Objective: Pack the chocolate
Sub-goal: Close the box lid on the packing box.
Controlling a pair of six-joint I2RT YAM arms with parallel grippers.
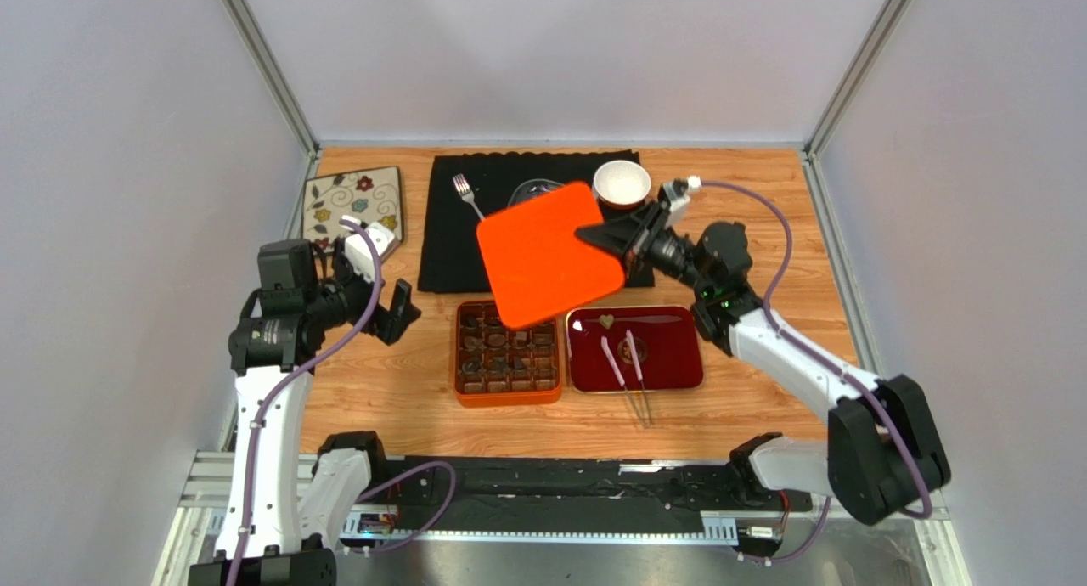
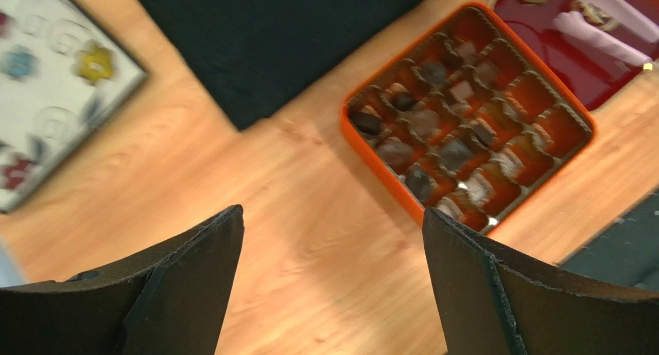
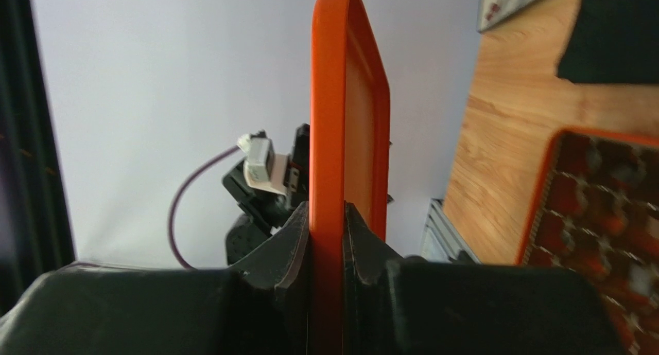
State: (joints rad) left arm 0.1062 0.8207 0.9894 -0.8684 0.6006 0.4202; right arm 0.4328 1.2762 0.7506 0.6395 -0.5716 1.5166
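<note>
While the right hand [image 1: 613, 238] pinches the orange lid [image 1: 542, 257] by its edge above the tabletop [image 1: 383, 401], the left hand [image 1: 398, 314] hangs wide open, empty; chocolate [image 1: 491, 350] sits in the orange box [image 1: 510, 398] compartments.

Pale grey walls [image 1: 128, 166] enclose the wooden table [image 1: 383, 401] at nine, twelve and three o'clock; aluminium posts [image 1: 268, 64] rise at its far corners.
</note>
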